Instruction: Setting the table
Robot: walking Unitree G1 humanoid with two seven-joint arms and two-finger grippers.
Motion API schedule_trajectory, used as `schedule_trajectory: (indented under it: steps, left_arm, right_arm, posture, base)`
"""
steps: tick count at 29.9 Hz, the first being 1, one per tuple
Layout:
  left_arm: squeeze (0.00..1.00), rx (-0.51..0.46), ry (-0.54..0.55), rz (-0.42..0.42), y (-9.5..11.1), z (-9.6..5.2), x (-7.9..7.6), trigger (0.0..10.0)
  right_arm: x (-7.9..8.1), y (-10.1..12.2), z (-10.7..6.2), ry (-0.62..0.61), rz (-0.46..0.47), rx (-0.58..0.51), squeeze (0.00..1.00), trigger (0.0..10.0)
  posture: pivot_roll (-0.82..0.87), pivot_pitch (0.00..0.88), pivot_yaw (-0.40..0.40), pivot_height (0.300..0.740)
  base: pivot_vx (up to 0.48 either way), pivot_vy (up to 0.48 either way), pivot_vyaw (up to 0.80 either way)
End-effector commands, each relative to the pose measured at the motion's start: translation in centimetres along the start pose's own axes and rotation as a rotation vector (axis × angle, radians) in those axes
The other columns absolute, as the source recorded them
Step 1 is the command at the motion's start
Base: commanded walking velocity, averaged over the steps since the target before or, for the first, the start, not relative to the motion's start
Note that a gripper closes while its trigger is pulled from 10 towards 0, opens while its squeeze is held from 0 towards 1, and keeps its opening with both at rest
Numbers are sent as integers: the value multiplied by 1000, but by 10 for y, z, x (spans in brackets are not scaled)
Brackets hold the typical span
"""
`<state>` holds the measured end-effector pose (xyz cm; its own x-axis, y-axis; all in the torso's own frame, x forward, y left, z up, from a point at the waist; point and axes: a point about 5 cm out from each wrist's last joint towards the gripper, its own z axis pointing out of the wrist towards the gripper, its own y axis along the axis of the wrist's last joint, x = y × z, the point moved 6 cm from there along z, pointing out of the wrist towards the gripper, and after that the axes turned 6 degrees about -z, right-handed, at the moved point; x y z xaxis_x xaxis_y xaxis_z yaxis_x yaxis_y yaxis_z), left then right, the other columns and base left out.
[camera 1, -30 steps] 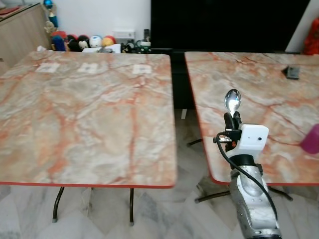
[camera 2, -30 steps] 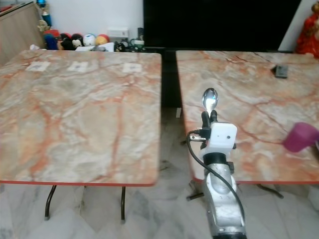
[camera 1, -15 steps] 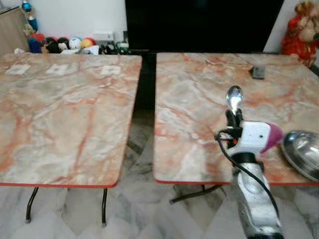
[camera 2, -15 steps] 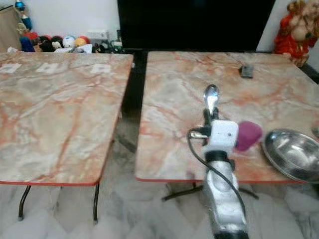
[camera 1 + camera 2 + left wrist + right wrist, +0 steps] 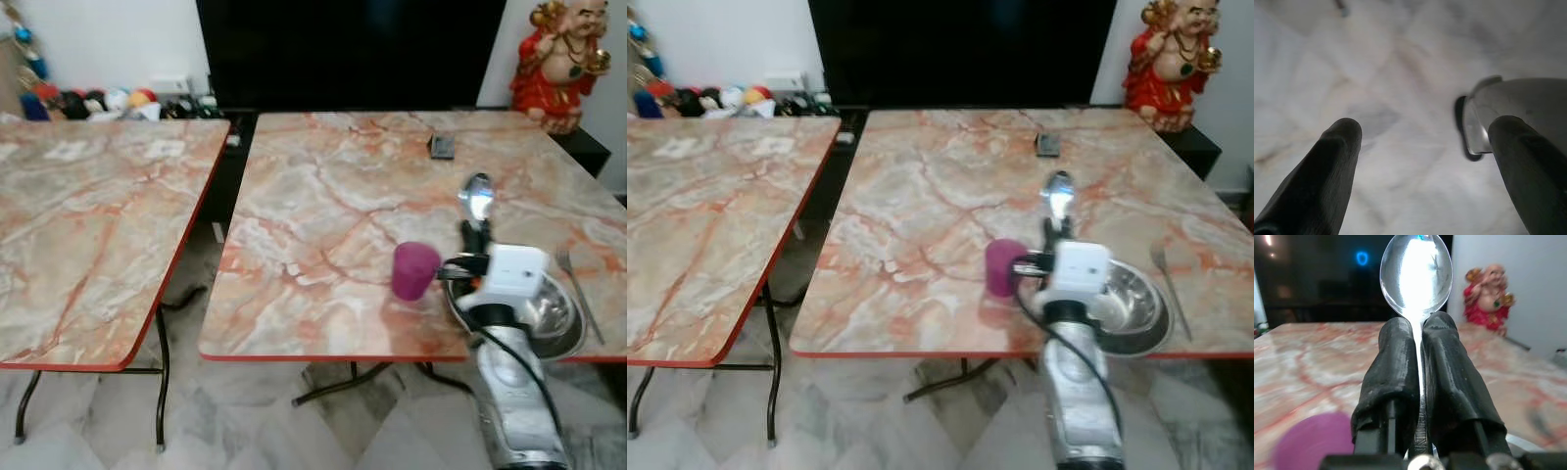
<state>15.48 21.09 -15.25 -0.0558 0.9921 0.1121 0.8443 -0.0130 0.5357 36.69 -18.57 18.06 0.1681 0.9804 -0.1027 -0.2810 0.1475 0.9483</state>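
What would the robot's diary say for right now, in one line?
right gripper: shut on spoon, upright | below: steel bowl, purple cup, fork on marble table | left gripper: open, idle

glossy metal spoon [image 5: 1416,275], shiny steel bowl [image 5: 1133,305], polished marble table [image 5: 940,211].

Right pincer [image 5: 1418,333] clamped, left pincer [image 5: 1425,147] apart.

A: How was the right arm [image 5: 517,411] built?
B: Silver casing, a white wrist block [image 5: 514,274], a black cable [image 5: 490,323] looped alongside.
A: And the fingers [image 5: 1396,377]?
B: Long, black, matte and rubbery, over visible screws [image 5: 1420,462].
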Motion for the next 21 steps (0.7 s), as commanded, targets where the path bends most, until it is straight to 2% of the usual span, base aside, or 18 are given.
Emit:
schedule_trajectory:
  steps: [1,9,13,21]
  left_arm:
    - [0,28,-33,14,-8,-1,-10,10000]
    - [0,47,-8,8,-18,-5,13,10000]
    - [0,41,9,-4,-15,-5,26,10000]
    - [0,38,9,-21,-14,-5,29,10000]
  right_arm:
    - [9,9,2,17,17,-30,0,10000]
    - [8,9,2,10,13,-30,0,10000]
    - [6,8,2,4,10,-26,0,10000]
    - [2,7,2,-11,7,-22,0,10000]
  posture:
    - [-32,26,-2,740]
    - [-31,35,-2,740]
    - [-31,43,-3,740]
    - [-30,53,-4,740]
  base:
    - [0,-454,0]
    - [0,-455,0]
    - [0,-400,0]
    - [0,0,0]
